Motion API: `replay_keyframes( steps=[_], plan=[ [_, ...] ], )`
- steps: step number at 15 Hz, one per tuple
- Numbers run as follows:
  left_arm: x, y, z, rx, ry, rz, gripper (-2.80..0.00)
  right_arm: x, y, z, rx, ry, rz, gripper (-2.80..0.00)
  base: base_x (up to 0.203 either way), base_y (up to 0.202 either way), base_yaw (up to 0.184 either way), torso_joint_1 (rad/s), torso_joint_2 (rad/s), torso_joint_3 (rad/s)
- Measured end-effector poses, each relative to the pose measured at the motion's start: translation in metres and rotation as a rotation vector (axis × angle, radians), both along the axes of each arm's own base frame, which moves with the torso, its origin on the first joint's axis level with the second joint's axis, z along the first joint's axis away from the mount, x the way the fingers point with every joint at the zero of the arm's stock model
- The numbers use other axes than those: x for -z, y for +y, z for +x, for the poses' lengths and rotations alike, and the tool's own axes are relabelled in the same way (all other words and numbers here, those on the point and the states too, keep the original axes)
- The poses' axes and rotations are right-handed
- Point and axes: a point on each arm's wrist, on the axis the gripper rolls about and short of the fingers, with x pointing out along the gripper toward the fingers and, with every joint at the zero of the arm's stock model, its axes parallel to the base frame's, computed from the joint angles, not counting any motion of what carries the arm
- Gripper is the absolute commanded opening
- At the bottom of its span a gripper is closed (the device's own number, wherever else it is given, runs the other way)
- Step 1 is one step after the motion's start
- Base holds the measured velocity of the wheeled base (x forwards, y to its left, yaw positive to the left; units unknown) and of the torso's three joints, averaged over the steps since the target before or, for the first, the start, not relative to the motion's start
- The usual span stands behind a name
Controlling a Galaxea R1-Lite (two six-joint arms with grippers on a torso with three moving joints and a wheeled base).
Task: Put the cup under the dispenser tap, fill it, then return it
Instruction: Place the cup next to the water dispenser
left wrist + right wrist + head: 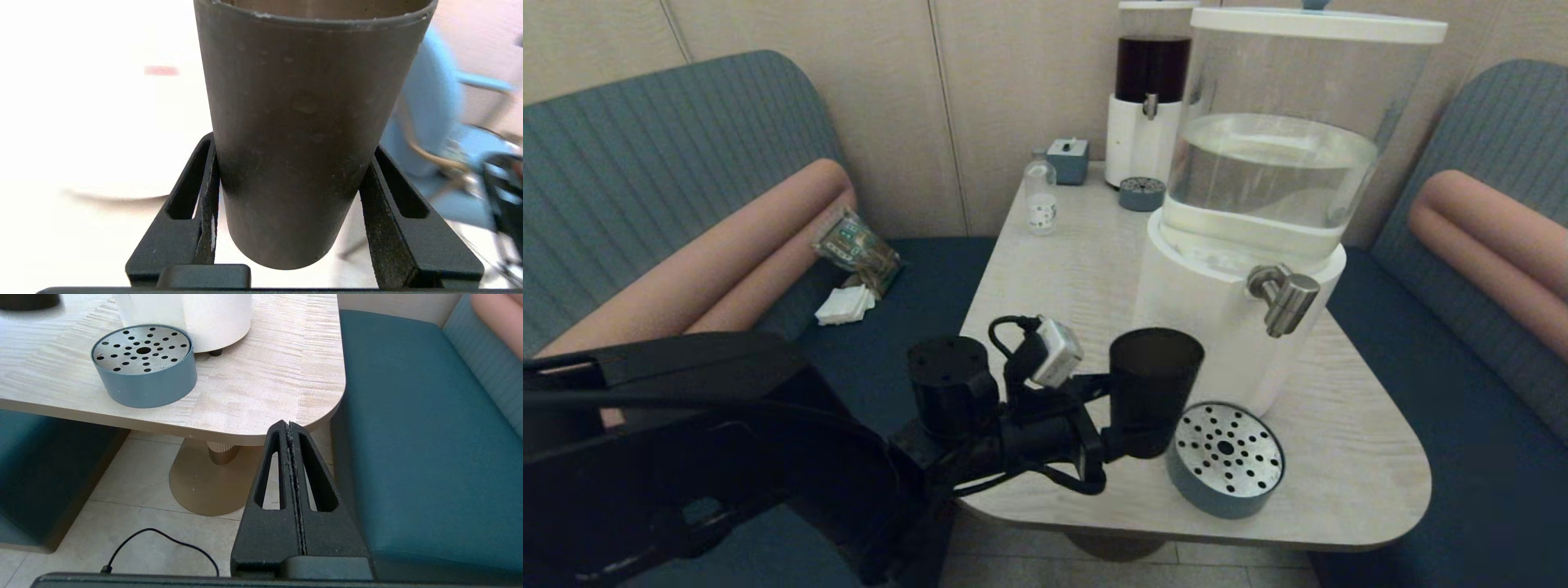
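The dark cup (1156, 384) is held upright in the air over the table's front, just left of the blue drip tray (1225, 459) with its perforated metal top. My left gripper (1137, 425) is shut on the cup's lower half; in the left wrist view the cup (302, 122) fills the gap between both fingers (206, 196). The brushed-metal dispenser tap (1286, 298) juts from the white base of the big clear-tank dispenser (1274, 163), up and to the right of the cup. My right gripper (289, 424) is shut and empty, parked below the table's front right corner.
At the table's back stand a slimmer dark-liquid dispenser (1150, 90), a small drip tray (1141, 193), a clear labelled bottle (1041, 196) and a small blue box (1067, 159). A snack packet (856, 249) and napkins lie on the left bench. Teal benches flank the table (1062, 278).
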Motion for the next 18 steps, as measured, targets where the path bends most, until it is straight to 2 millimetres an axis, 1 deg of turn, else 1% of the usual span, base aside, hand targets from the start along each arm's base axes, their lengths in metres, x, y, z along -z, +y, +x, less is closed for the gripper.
replay_keyframes(
  steps=[3, 6, 7, 10, 13, 16, 18],
  plan=[
    [-0.015, 0.042, 0.023, -0.134, -0.023, -0.032, -2.80, 0.000, 0.000, 0.000, 0.000, 0.000, 0.000, -2.80, 0.000, 0.000, 0.000, 0.000, 0.00, 0.000],
    [-0.029, 0.084, 0.049, -0.262, -0.063, -0.118, -2.80, 0.000, 0.000, 0.000, 0.000, -0.001, 0.000, -2.80, 0.000, 0.000, 0.000, 0.000, 0.00, 0.000],
    [-0.029, 0.095, 0.058, -0.294, -0.055, -0.141, -2.80, 0.000, 0.000, 0.000, 0.000, -0.001, 0.000, -2.80, 0.000, 0.000, 0.000, 0.000, 0.00, 0.000],
    [-0.024, 0.124, 0.083, -0.380, -0.065, -0.152, -2.80, 0.000, 0.000, 0.000, 0.000, -0.001, -0.001, -2.80, 0.000, 0.000, 0.000, 0.000, 0.00, 0.000],
    [-0.010, 0.140, 0.107, -0.426, -0.071, -0.147, -2.80, 0.000, 0.000, 0.000, 0.000, 0.000, -0.001, -2.80, 0.000, 0.000, 0.000, 0.000, 0.00, 0.000],
    [0.009, 0.142, 0.128, -0.440, -0.076, -0.141, -2.80, 0.000, 0.000, 0.000, 0.000, -0.001, 0.000, -2.80, 0.000, 0.000, 0.000, 0.000, 0.00, 0.000],
    [0.026, 0.141, 0.140, -0.443, -0.072, -0.131, -2.80, 0.000, 0.000, 0.000, 0.000, -0.001, -0.001, -2.80, 0.000, 0.000, 0.000, 0.000, 0.00, 0.000]
  ],
)
